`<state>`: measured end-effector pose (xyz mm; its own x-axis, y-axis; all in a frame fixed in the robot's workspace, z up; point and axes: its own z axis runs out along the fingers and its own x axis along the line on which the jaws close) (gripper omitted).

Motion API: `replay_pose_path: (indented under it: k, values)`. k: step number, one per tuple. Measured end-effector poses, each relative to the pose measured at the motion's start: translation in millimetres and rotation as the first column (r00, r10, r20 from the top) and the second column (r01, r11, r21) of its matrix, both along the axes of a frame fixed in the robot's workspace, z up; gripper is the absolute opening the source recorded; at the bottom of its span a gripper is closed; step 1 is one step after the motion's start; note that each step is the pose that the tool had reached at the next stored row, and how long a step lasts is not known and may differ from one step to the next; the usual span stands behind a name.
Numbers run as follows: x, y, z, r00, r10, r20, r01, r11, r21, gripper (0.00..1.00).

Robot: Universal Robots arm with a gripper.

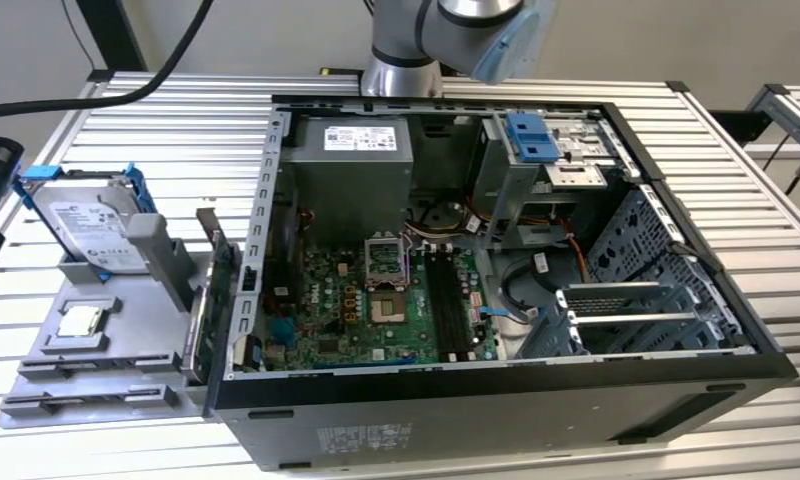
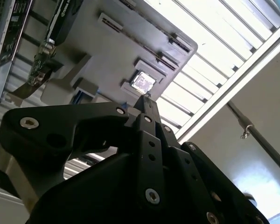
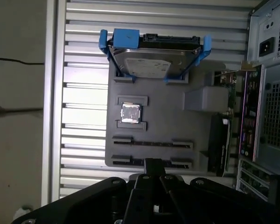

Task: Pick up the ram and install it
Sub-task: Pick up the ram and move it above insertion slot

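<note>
Near grey tray (image 3: 168,121) beside computer case (image 3: 266,23): gripper (image 3: 152,163) closed, fingers pressed together.

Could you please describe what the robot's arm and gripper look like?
The arm is made of rounded silver-grey metal segments, with a light blue cap on one joint. The gripper is matte black, built of angular linked bars joined by small silver screws and narrowing to slim tips. A thick black cable runs nearby.
</note>
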<state>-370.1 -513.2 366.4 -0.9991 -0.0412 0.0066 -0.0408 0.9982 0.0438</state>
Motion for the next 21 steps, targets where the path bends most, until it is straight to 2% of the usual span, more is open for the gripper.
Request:
replay_pose_path:
  k: [8, 21]
  values:
    - [0.0, -9.3, -0.2, 1.0, 0.0, 0.0, 0.0, 1.0, 0.0, 0.0]
    - [0.0, -10.0, -0.5, 1.0, 0.0, 0.0, 0.0, 1.0, 0.0, 0.0]
